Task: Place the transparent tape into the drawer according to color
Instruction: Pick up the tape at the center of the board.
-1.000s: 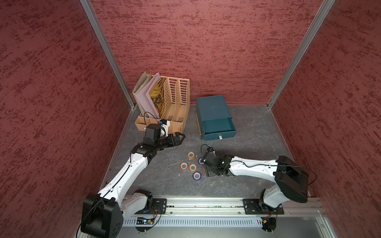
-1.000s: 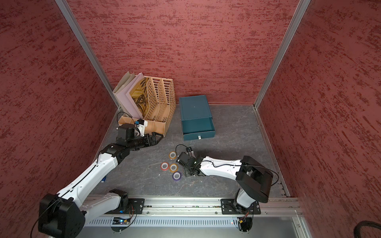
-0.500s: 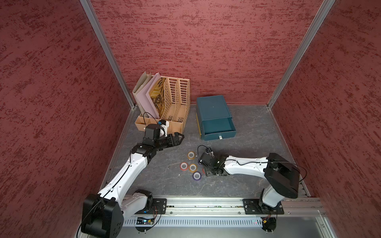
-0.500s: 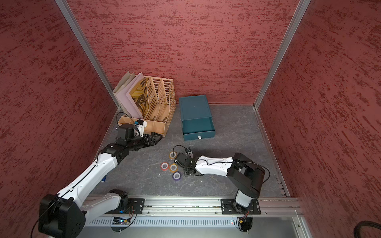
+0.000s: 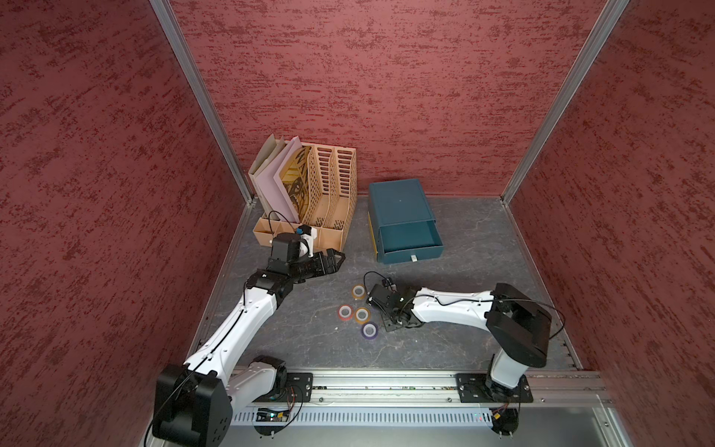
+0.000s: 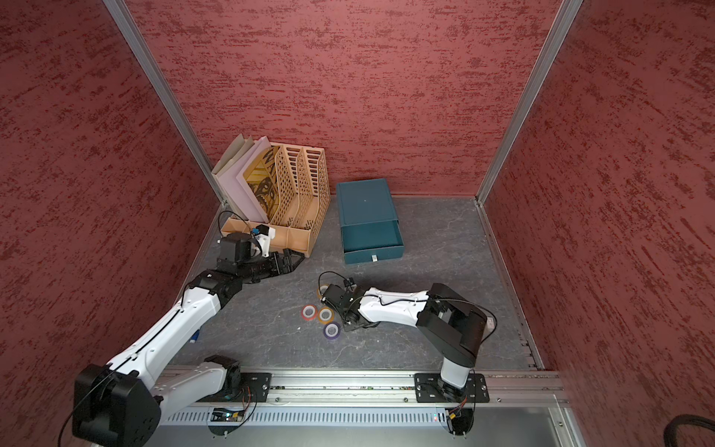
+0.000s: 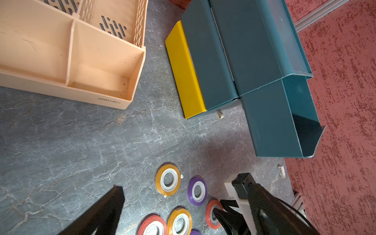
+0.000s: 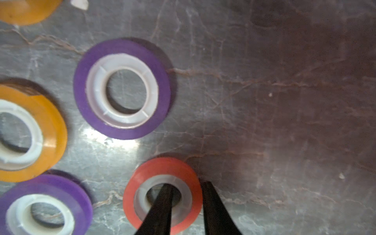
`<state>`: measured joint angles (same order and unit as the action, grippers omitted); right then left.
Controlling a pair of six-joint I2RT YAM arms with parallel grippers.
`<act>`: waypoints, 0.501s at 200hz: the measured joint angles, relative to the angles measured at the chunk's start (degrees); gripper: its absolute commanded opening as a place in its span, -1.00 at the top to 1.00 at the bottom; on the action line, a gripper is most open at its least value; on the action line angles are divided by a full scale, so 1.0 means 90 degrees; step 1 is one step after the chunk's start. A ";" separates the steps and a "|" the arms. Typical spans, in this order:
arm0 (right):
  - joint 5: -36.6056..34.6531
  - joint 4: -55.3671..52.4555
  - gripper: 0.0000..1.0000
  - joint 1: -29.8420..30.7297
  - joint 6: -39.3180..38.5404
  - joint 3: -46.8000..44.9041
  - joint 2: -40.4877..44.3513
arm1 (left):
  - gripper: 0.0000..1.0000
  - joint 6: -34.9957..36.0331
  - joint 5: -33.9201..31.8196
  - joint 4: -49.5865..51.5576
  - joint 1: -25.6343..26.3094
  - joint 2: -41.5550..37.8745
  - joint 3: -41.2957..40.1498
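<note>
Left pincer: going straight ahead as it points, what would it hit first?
Probably the teal drawer chest, near its front corner: the open left pincer aims that way over the tabletop. Tilt is hard to judge, so it could graze the tabletop first.

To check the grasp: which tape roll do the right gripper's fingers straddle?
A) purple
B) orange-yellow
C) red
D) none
C: in the right wrist view the right gripper pinches the wall of the red tape roll, one finger in its core hole, the other outside its rim.
</note>
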<state>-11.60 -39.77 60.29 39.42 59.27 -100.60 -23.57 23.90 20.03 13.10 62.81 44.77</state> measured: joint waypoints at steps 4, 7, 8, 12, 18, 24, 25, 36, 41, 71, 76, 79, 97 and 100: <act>0.0017 -0.0005 0.62 0.0000 -0.0002 0.0012 -0.0015 | -0.99 0.0000 0.0000 0.0015 0.0000 0.0000 0.0000; 0.0022 -0.0019 0.65 0.0000 -0.0002 0.0024 -0.0019 | -0.99 0.0002 0.0000 0.0019 0.0000 0.0000 0.0000; 0.0024 -0.0019 0.66 0.0000 -0.0002 0.0027 -0.0022 | -0.99 0.0002 0.0000 0.0022 0.0000 -0.0002 0.0000; 0.0032 -0.0027 0.69 0.0000 -0.0002 0.0039 -0.0024 | -0.99 0.0005 0.0000 0.0027 0.0000 -0.0002 -0.0002; 0.0029 -0.0039 0.74 0.0000 -0.0002 0.0041 -0.0027 | -0.99 0.0005 0.0000 0.0041 -0.0002 -0.0002 -0.0005; 0.0032 -0.0044 0.78 0.0000 0.0002 0.0044 -0.0024 | -0.99 0.0007 0.0000 0.0058 -0.0005 -0.0005 -0.0012; 0.0032 -0.0044 0.79 0.0000 0.0000 0.0044 -0.0024 | -0.99 0.0007 0.0000 0.0063 -0.0005 -0.0005 -0.0012; 0.0032 -0.0044 0.87 -0.0002 -0.0002 0.0044 -0.0024 | -0.99 0.0005 0.0000 0.0083 -0.0017 -0.0007 -0.0032; 0.0032 -0.0044 0.90 0.0000 -0.0002 0.0044 -0.0024 | -0.99 0.0007 0.0000 0.0092 -0.0024 -0.0010 -0.0041; 0.0029 -0.0041 0.99 0.0000 0.0000 0.0039 0.0002 | -0.99 0.0007 -0.0002 0.0180 -0.0034 -0.0022 -0.0058; 0.0029 -0.0039 1.00 -0.0002 0.0000 0.0029 0.0017 | -0.99 0.0007 0.0000 0.0192 -0.0034 -0.0027 -0.0058; 0.0029 -0.0044 1.00 -0.0002 0.0000 0.0027 0.0029 | -0.99 0.0007 -0.0002 0.0197 -0.0034 -0.0029 -0.0061; 0.0046 -0.0080 1.00 -0.0002 0.0002 -0.0044 0.0172 | -0.99 0.0010 -0.0005 0.0221 -0.0039 -0.0051 -0.0061; 0.0044 -0.0097 1.00 -0.0002 0.0002 -0.0053 0.0223 | -0.99 0.0010 -0.0005 0.0221 -0.0039 -0.0053 -0.0058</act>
<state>-11.20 -40.64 60.27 39.44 58.78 -98.59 -23.49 23.86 22.02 12.75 62.33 44.25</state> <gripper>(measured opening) 0.177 0.996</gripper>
